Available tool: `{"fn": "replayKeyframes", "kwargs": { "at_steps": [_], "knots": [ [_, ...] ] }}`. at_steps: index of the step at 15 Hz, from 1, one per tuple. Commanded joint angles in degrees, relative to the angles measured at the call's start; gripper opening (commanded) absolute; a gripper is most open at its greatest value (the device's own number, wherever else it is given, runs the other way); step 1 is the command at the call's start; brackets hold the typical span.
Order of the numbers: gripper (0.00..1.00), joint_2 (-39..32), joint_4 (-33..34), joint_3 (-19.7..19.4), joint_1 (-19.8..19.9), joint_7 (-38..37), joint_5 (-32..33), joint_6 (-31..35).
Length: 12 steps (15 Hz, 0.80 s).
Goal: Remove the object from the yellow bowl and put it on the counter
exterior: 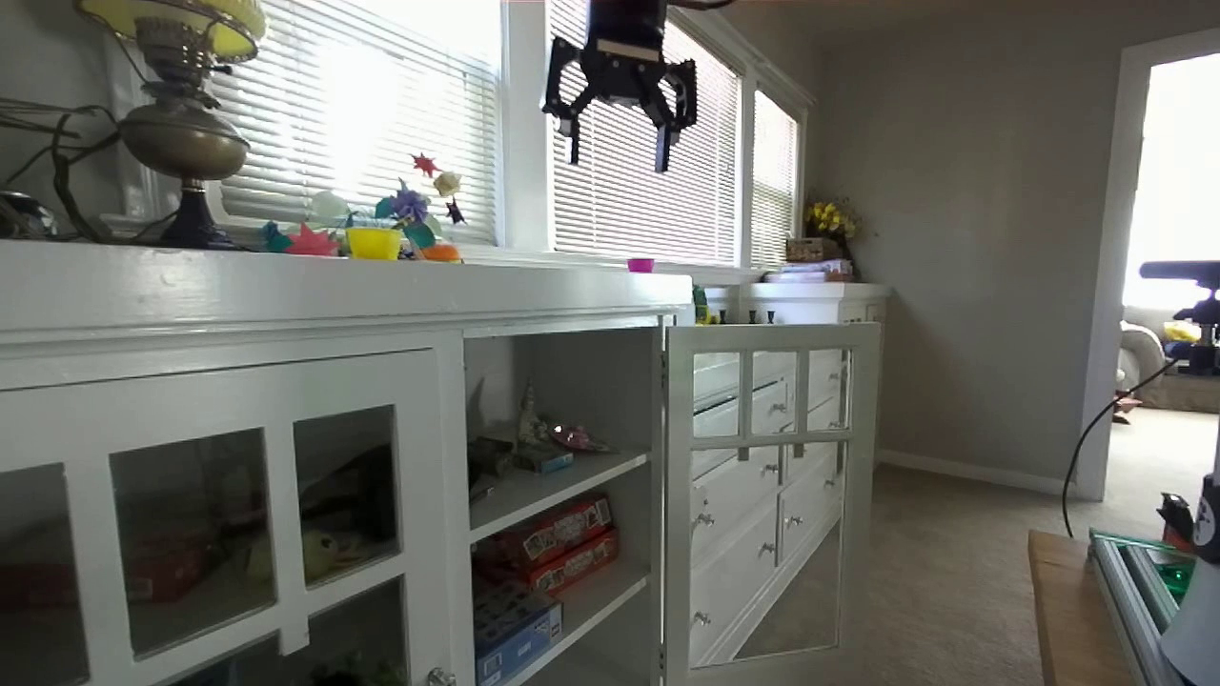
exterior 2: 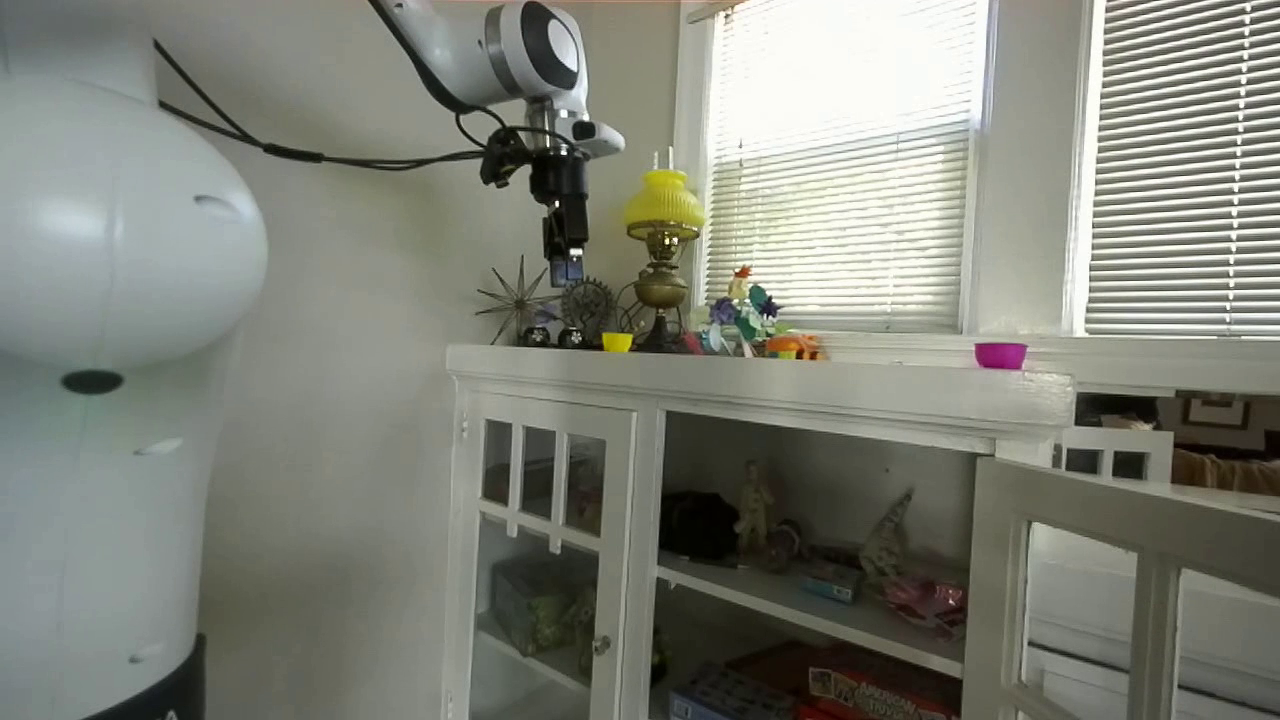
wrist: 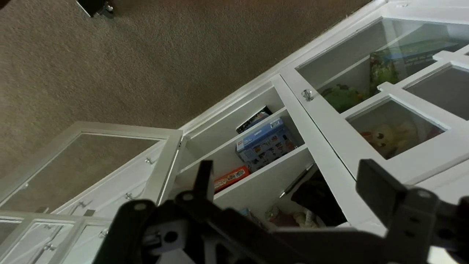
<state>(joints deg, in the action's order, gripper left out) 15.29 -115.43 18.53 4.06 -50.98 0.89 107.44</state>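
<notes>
Nearest in the wrist view, the gripper (wrist: 287,176) is hanging higher than the counter (exterior: 353,291), released, its jaws standing wide apart. On the counter, the yellow bowl (exterior: 373,244) is sitting, its wall hiding its inside. Lamp (exterior 2: 663,287), flowers (exterior: 410,204) and pink bowl (exterior 2: 1000,355) are resting there too; below it, a glass door (exterior: 767,441) is jutting outward and boxes (exterior: 572,562) are lying shelved.
</notes>
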Motion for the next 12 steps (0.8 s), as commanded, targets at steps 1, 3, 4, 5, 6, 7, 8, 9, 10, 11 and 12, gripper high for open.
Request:
{"fn": "replayKeyframes", "kwargs": {
  "at_steps": [1, 3, 4, 5, 6, 7, 8, 9, 10, 11, 12],
  "knots": [
    [1.0, -2.37, 0.38, -2.91, -3.26, -4.17, -0.7, 0.81],
    [1.0, -4.25, 1.11, -3.44, -4.25, -5.75, -0.34, 1.69],
    [1.0, -5.19, 1.42, -3.53, -4.71, -6.57, 0.05, 2.46],
    [1.0, -5.99, 1.62, -3.62, -5.15, -7.25, 0.4, 3.41],
    [1.0, -7.09, 2.29, -3.67, -5.53, -7.94, 0.99, 4.38],
    [1.0, -8.08, 2.83, -3.82, -5.92, -8.46, 1.35, 5.48],
    [1.0, -9.08, 3.47, -3.93, -6.25, -8.85, 1.92, 6.51],
    [1.0, -10.01, 4.03, -4.09, -6.55, -9.09, 2.19, 7.29],
    [1.0, -10.9, 4.62, -4.25, -6.85, -9.09, 3.01, 8.35],
    [1.0, -11.76, 5.17, -4.41, -7.13, -9.13, 3.84, 9.4],
    [1.0, -12.49, 5.83, -4.62, -7.39, -9.21, 5.0, 10.32]
  ]
}}
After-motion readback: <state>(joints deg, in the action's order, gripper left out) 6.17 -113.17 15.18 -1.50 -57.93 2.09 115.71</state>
